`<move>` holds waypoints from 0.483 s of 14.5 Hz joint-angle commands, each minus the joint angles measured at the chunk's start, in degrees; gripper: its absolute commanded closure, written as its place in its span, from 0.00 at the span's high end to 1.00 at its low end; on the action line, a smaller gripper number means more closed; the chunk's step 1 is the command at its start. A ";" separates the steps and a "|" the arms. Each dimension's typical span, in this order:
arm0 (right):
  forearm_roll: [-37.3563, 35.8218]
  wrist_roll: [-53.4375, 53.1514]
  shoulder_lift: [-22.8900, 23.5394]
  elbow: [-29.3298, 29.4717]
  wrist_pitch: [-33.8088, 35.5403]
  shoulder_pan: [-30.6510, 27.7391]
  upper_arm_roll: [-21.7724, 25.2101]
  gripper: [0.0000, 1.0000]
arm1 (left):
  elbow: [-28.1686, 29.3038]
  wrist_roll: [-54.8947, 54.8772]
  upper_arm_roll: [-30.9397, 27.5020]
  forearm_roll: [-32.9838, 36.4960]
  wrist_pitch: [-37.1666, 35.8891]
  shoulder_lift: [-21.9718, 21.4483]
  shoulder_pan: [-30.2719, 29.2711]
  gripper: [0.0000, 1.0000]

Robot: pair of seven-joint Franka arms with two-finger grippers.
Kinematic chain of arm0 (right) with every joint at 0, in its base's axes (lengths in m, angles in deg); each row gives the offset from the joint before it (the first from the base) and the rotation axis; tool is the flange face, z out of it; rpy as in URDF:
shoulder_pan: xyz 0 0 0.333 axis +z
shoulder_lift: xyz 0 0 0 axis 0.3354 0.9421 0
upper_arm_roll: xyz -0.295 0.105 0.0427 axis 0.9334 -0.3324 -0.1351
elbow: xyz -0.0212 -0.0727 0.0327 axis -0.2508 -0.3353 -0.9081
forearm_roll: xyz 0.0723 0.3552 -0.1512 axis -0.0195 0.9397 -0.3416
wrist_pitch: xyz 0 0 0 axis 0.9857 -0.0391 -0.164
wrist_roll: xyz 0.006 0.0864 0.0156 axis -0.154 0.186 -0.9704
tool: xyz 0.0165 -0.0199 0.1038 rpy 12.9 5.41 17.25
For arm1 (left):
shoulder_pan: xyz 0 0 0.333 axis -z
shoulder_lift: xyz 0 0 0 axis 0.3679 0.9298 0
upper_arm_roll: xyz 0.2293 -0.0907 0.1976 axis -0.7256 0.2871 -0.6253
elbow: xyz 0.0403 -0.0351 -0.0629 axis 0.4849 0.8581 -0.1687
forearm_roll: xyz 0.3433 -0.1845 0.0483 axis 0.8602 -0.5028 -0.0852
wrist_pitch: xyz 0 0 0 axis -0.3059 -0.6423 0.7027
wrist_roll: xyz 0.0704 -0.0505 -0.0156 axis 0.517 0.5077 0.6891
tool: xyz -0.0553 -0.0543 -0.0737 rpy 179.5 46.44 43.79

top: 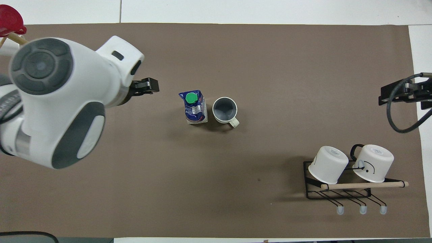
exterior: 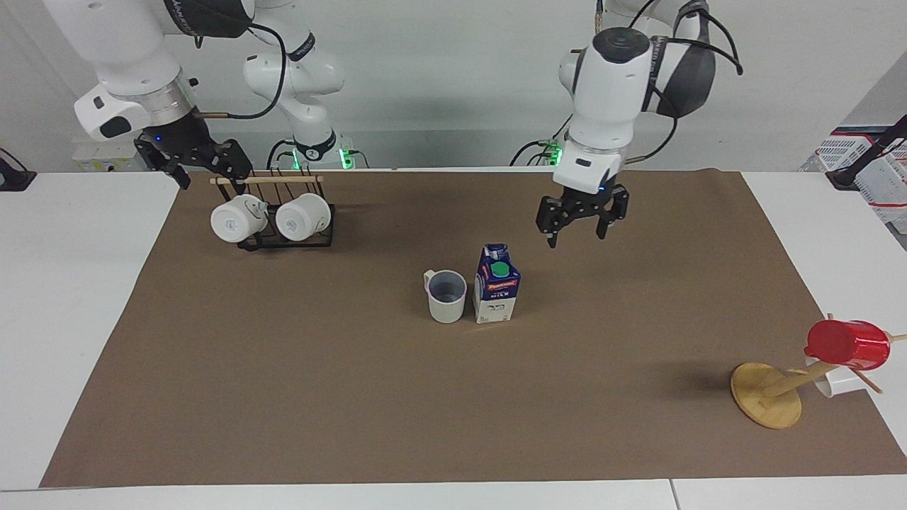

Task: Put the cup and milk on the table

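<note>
Surface: white tabletop under a wide brown mat; carries every item listed below. Risk: none of its own.

Left arm, left claw: raised over bare mat toward the left arm's end, well apart from both task items, fingers spread, holding nothing. Risk, as a judgement: low sweep across the middle apt to clip the carton top.

Right arm, right claw: waiting above the edge of the mat at the right arm's end, beside the rack; fingers spread, holding nothing. Risk: any drop or swing likely to knock the wooden bar or the hung mugs.

Wire rack: black frame with a wooden bar, near the robots at the right arm's end; two white mugs hung on it, bases showing. Not part of the task.

Mug tree: wooden base with a leaning stem, at the left arm's end, farther from the robots; red cup and a white one on its pegs. Tilted look, tipping possible if bumped.

Milk: upright on the mat at mid-surface, green cap up, free of any grip. Tall and narrow, so easiest item to topple.

Cup: upright, mouth up, just beside the milk on the right arm's side, handle turned away from the carton. Fall of the carton likely to strike it.

Task status, judged: both items placed.
</note>
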 commanded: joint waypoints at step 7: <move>0.60 -0.88 -1.02 -0.93 0.07 0.09 -0.39 1.00 | -0.02 -27.75 0.12 -5.69 -4.52 -3.25 -19.45 1.00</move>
